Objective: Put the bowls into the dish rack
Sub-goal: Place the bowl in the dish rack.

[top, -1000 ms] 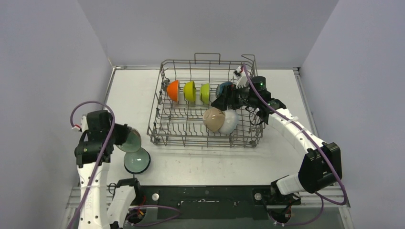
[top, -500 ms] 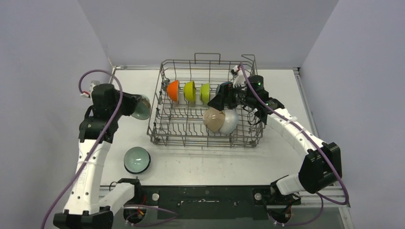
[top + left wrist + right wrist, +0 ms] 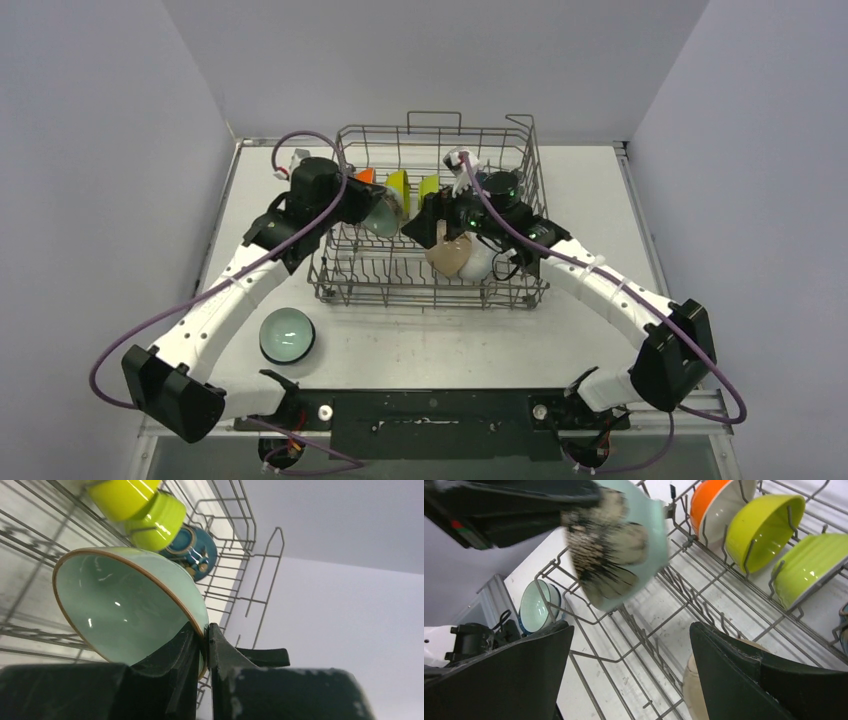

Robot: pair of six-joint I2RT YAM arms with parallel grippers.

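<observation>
Far left, on the table: one dark-rimmed bowl [image 3: 287, 336], upright, outside the dish rack [image 3: 400, 292], not yet loaded.

Left gripper [image 3: 206, 632] is over the rack's left part. Its jaws are pinched on the rim of a pale green bowl [image 3: 125, 605], which is tipped on edge.

Back row beyond it: orange bowl [image 3: 711, 505], yellow bowl [image 3: 764, 525], lime bowl [image 3: 809, 570], dark blue bowl [image 3: 192, 552], each on edge between tines.

Right gripper [image 3: 630, 627] is mid-rack, jaws wide, holding nothing, close to the green bowl.

Beige bowl [image 3: 447, 255] and white bowl [image 3: 480, 262] lean together toward front right.

Judgement: the step in hand is passing the green bowl from the left gripper to the right. After that, keep it on edge, line the rim with a free gap between tines, lower until wire takes the weight, then let go. The right arm should come in and take the bowl, though arm-to-arm contact looks like the main risk.
</observation>
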